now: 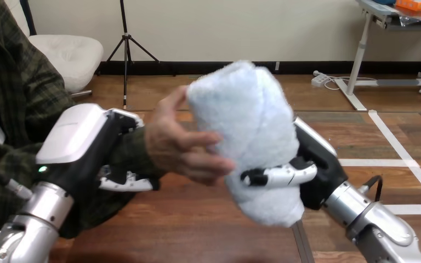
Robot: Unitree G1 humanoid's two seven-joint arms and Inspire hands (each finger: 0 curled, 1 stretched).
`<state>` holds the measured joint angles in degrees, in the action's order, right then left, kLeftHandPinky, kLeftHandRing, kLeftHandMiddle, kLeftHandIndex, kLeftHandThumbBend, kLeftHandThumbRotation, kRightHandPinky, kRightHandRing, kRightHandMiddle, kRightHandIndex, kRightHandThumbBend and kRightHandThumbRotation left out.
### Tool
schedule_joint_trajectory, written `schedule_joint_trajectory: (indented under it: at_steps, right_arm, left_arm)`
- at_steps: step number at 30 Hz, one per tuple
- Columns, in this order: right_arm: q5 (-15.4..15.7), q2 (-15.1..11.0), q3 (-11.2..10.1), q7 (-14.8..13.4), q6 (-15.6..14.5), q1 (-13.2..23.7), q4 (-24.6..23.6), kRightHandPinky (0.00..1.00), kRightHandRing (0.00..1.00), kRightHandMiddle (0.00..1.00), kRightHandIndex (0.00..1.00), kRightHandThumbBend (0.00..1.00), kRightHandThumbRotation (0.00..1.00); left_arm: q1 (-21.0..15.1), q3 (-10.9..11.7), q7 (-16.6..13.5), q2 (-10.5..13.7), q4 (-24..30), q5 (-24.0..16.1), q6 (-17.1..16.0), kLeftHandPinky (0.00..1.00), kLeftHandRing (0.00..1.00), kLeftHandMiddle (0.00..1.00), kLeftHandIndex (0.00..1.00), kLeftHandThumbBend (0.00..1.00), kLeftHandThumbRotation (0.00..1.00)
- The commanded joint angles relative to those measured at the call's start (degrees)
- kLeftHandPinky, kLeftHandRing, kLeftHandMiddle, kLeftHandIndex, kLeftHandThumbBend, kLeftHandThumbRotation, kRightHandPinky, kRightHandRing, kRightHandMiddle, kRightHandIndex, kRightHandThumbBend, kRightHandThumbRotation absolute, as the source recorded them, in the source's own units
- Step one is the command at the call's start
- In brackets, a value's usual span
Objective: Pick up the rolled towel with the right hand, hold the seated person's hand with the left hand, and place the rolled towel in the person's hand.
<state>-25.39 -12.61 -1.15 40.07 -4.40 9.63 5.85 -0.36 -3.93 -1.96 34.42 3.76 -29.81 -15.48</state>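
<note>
The rolled towel stands nearly upright in the air, its top leaning slightly away from the right hand. That hand grips it from the side. One of its black-and-white fingers curls across the towel's front, low on the roll, and the black palm presses against the roll's far side. Most of the towel rises above that finger, and a shorter part hangs below it.

The person's hand meets the towel on the side opposite the robot's palm. Its fingers lie across the towel's front, just above and beside the tip of the robot's curled finger, and its thumb rises along the towel's edge. Robot and person are both on the towel.

Behind that hand, the left hand is clasped round the person's wrist. Its white-backed shell sits over the sleeve and its fingers hook under it.

The right forearm slopes up to the towel from the lower corner, wrist bent inward. The left forearm rises steeply from the opposite corner.
</note>
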Motion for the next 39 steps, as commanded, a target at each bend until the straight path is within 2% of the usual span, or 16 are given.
schedule_joint_trajectory:
  at_steps: [1,4,11,20,29,39]
  right_arm:
    - [1.51,1.45,0.47,0.1,3.07,6.41,1.83,0.11,0.16,0.26,0.37,0.78,0.0]
    - [2.11,1.91,0.68,-0.43,2.9,6.81,2.59,0.11,0.17,0.26,0.36,0.78,0.0]
    - [4.32,2.75,1.28,-0.29,5.29,8.13,5.78,0.12,0.17,0.26,0.36,0.77,0.0]
    - [5.02,4.1,1.64,0.54,7.79,10.0,10.38,0.12,0.17,0.25,0.35,0.78,0.0]
    - [5.34,5.01,2.11,0.69,8.62,11.02,12.83,0.12,0.17,0.25,0.34,0.79,0.0]
    - [5.7,6.23,1.98,0.81,8.13,11.07,13.13,0.12,0.16,0.25,0.34,0.79,0.0]
  left_arm:
    - [-0.69,1.21,1.1,-1.6,4.19,1.46,0.8,0.18,0.23,0.3,0.33,0.91,0.0]
    - [-0.51,1.13,1.55,-2.29,5.3,1.4,1.03,0.18,0.23,0.3,0.33,0.91,0.0]
    - [-0.17,0.86,3.12,-4.21,7.98,1.91,1.71,0.18,0.23,0.3,0.32,0.92,0.0]
    - [-0.45,0.18,3.66,-6.04,9.49,1.51,0.89,0.17,0.22,0.29,0.31,0.93,0.0]
    - [-0.63,-0.48,3.74,-7.29,10.4,0.39,0.32,0.17,0.22,0.29,0.31,0.93,0.0]
    - [-0.47,-1.02,5.5,-8.52,12.52,0.26,1.78,0.16,0.21,0.29,0.3,0.95,0.0]
